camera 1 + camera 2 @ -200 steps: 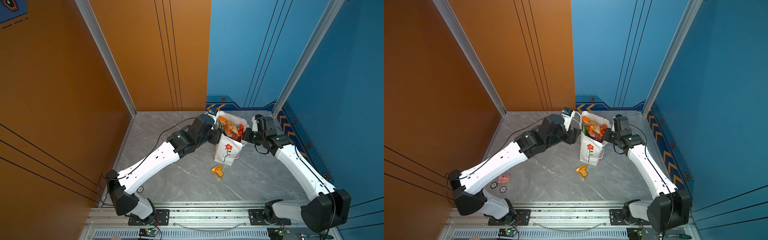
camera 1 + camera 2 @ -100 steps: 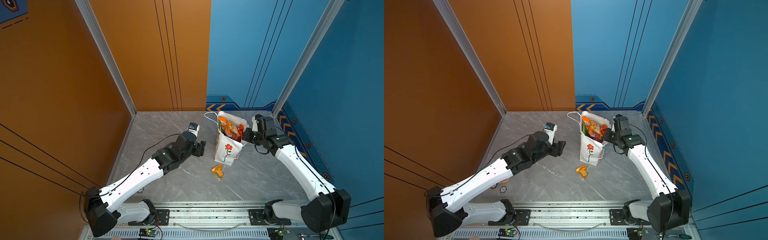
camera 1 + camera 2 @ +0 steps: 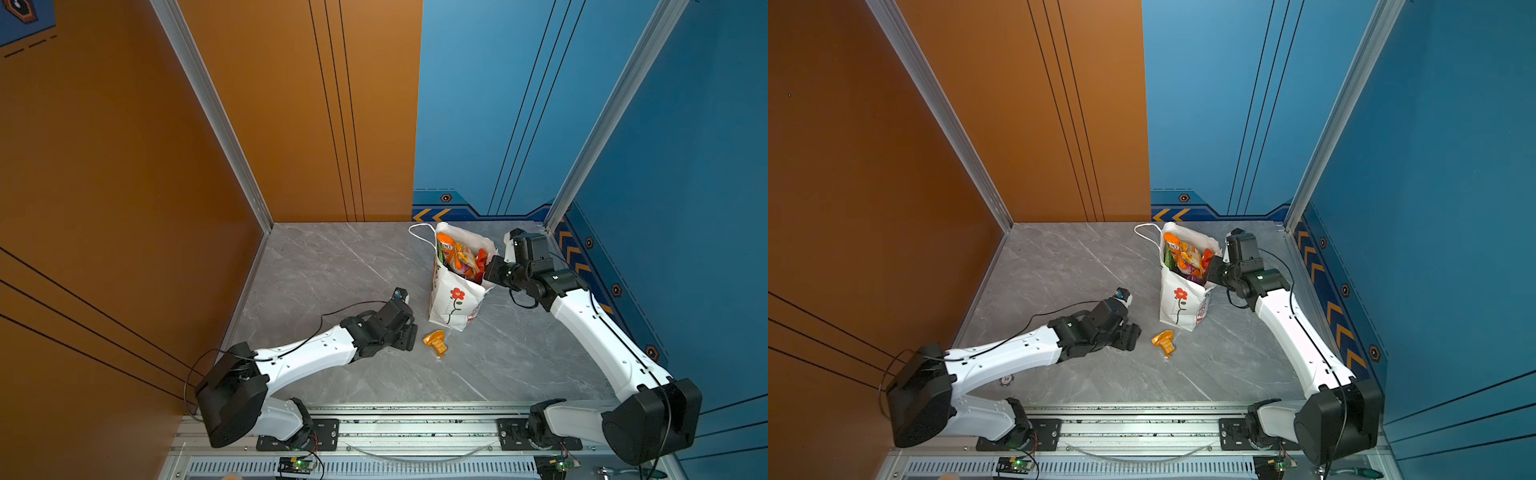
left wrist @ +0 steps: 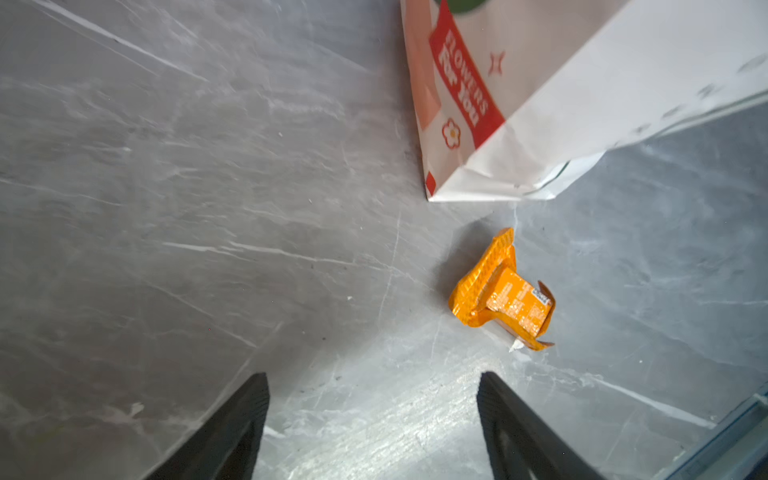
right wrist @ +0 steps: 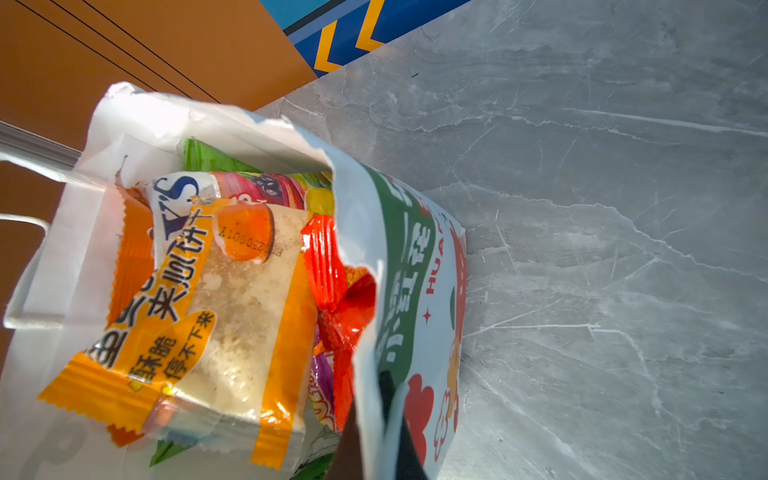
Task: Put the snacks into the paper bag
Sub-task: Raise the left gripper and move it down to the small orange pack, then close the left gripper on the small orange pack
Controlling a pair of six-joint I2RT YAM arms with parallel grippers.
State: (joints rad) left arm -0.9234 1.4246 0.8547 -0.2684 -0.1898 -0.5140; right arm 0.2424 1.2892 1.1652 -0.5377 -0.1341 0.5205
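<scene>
A blue poker chip [image 3: 1006, 379] lies by the left forearm [image 3: 1017, 353]. The left gripper [image 4: 372, 376], released and empty, hangs low over the counter [image 3: 332, 270], 9 o'clock from a small orange packet [image 3: 434, 343]. At the packet's 1 o'clock the paper bag [image 3: 455, 303] stands upright, full of snacks [image 3: 459, 257]; the right gripper [image 3: 488, 274] clenches its 3 o'clock rim.

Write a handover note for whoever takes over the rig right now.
Left gripper: open, empty, low over the table, near the small orange packet.
Right gripper: shut on the paper bag rim, holding it open.
Done: several snacks sit inside the upright bag.
Left: the small orange packet lies on the table beside the bag's base; grab it, drop it in.
</scene>
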